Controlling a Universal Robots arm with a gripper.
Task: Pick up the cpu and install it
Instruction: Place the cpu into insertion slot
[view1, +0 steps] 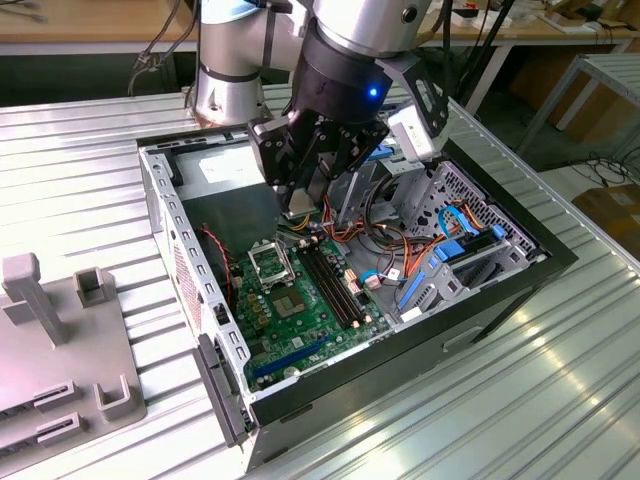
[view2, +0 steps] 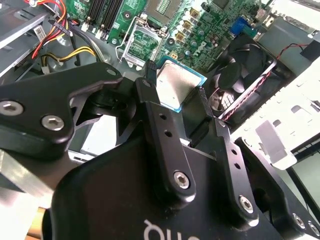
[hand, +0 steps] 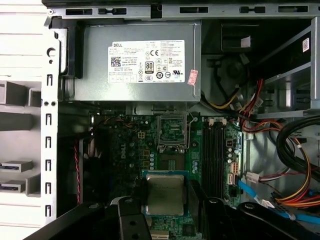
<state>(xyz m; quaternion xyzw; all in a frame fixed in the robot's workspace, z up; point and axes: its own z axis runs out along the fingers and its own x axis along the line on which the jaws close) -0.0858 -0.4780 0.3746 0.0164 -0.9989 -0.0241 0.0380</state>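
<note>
In the exterior view, the open socket (view1: 270, 262) sits on the motherboard (view1: 310, 325), just left of the memory slots (view1: 330, 280). The tool (view2: 175, 84) is clamped on two opposite edges of the cpu (view2: 176, 89), holding it above the board, not yet seated. Hold the cpu level, with its edges parallel to the socket frame, and grip lightly, because the thin chip is likely to tilt or slip.

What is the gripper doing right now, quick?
The gripper is shut on the cpu, over the motherboard.
</note>
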